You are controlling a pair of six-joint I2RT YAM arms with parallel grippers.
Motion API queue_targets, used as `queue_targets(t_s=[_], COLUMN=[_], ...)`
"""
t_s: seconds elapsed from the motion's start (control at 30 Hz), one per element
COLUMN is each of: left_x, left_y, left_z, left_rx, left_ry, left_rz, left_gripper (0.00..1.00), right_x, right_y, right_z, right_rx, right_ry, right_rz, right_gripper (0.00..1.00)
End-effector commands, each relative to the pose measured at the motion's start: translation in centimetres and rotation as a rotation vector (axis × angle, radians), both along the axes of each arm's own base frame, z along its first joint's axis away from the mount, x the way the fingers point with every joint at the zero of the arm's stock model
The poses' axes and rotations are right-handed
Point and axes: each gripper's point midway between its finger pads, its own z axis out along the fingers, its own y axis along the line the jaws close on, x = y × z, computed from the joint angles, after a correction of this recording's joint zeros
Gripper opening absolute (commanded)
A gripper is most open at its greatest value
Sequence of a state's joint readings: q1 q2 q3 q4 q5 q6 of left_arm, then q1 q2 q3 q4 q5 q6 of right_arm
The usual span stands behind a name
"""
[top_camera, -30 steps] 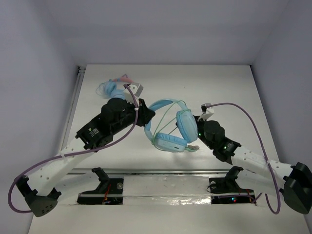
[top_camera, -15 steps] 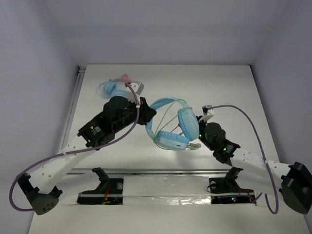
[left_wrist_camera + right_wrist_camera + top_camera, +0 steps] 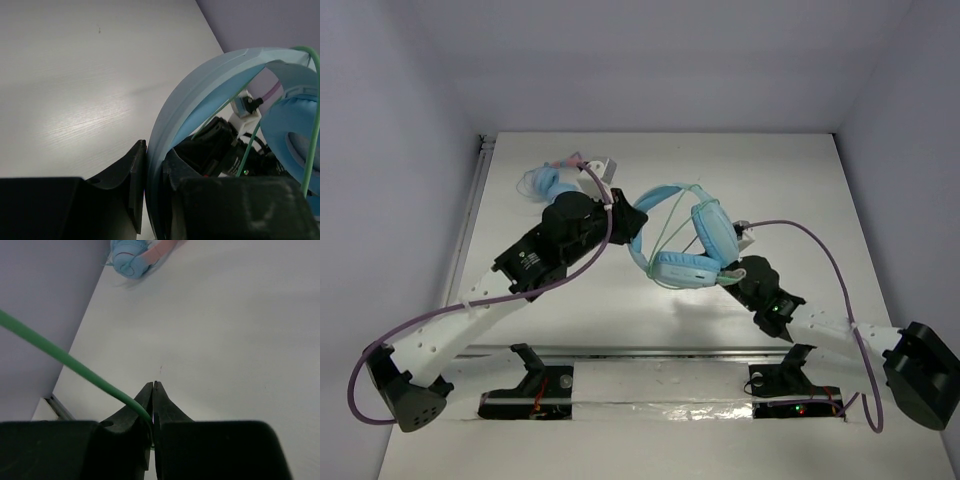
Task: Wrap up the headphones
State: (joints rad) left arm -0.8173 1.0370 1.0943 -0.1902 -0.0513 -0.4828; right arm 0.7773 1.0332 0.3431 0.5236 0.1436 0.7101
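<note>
Table is white w/ grey walls round it. My L arm runs from the near-left corner diagonally up to mid-table, elbow low, wrist pitched fwd toward the centre. My R arm lies low from the near-right, forearm angled in, wrist just below the ear cups.

The headphones sit mid-table btwn the two wrists. They look raised off the surface, w/ a shadow on the table beneath. The band arcs from the L side over to the R, and both cups hang at the R end.

A smaller blue/pink set lies at far-left behind my L wrist, apart from the big pair.

L gripper: jaws clamped on the band. The wrist cam shows its flat edge pinched tight btwn both fingers.

R gripper: jaws pressed together at the tips w/ the thin green cable nipped btwn them. From there the cable runs up and off to the upper left in the wrist view. From the top cam it crosses inside the band's arc.
</note>
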Motion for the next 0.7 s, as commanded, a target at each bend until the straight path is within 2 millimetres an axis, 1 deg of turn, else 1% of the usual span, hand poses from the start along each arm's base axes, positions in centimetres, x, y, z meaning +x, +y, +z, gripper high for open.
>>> queue_targets(t_s=[0.0,0.03,0.07,0.1,0.13,0.17,0.2,0.23,0.27,0.3,0.37,0.4,0.43,0.47,0.5,0.53,0.57,0.6,0.63,0.67], left_x=[1.7,2.5,2.9,3.9,4.6,5.1,6.1,6.5,6.9,7.8,8.6,9.6,10.1,10.5,11.3,11.9,12.5,13.1,13.8,14.1], left_y=[0.0,0.3,0.3,0.5,0.8,0.7,1.3,1.5,1.8,2.3,2.7,2.9,2.7,2.7,2.4,2.4,2.5,2.0,2.2,2.0], left_z=[7.9,7.1,7.1,7.3,6.6,7.0,6.4,5.6,5.4,4.6,4.1,3.5,3.1,2.6,1.5,1.1,0.8,-0.4,-0.5,-1.0], left_rx=[-0.31,-0.321,-0.36,-0.396,-0.412,-0.47,-0.488,-0.499,-0.517,-0.543,-0.565,-0.575,-0.574,-0.568,-0.554,-0.558,-0.558,-0.539,-0.538,-0.524], left_ry=[-0.127,-0.124,-0.114,-0.121,-0.118,-0.112,-0.106,-0.098,-0.096,-0.09,-0.098,-0.093,-0.089,-0.086,-0.081,-0.073,-0.072,-0.06,-0.063,-0.06], left_rz=[0.109,0.161,0.189,0.225,0.268,0.295,0.354,0.383,0.415,0.478,0.534,0.576,0.588,0.61,0.631,0.647,0.658,0.666,0.686,0.692], left_gripper=[0.0,0.0,0.0,0.0,0.0,0.0,0.0,0.0,0.0,0.0,0.0,0.0,0.0,0.0,0.0,0.0,0.0,0.0,0.0,0.0], right_x=[-0.4,-0.9,-1.2,-1.6,-2.0,-2.0,-2.1,-2.4,-2.7,-3.1,-3.5,-3.9,-3.9,-4.4,-4.5,-5.0,-5.7,-5.9,-6.0,-6.9], right_y=[0.0,0.6,0.8,0.9,1.4,1.4,1.3,1.5,1.6,1.7,1.7,1.7,1.7,1.8,1.6,2.0,2.3,2.6,2.7,3.3], right_z=[1.1,1.6,1.7,1.0,1.5,1.4,1.2,1.3,1.3,1.4,1.2,1.2,1.3,1.1,1.1,1.4,1.1,1.1,1.2,1.3], right_rx=[0.119,0.167,0.191,0.206,0.25,0.262,0.271,0.291,0.304,0.329,0.351,0.37,0.379,0.386,0.397,0.424,0.429,0.437,0.465,0.475], right_ry=[0.002,0.013,0.02,0.038,0.035,0.041,0.046,0.054,0.063,0.082,0.102,0.114,0.12,0.13,0.135,0.143,0.159,0.171,0.192,0.204], right_rz=[-0.001,0.03,0.046,0.058,0.079,0.079,0.076,0.08,0.084,0.089,0.085,0.088,0.084,0.093,0.088,0.108,0.127,0.135,0.139,0.184], right_gripper=[0.06,0.03,0.0,0.0,0.0,0.0,0.0,0.0,0.0,0.0,0.04,0.05,0.05,0.06,0.06,0.07,0.06,0.06,0.06,0.06])
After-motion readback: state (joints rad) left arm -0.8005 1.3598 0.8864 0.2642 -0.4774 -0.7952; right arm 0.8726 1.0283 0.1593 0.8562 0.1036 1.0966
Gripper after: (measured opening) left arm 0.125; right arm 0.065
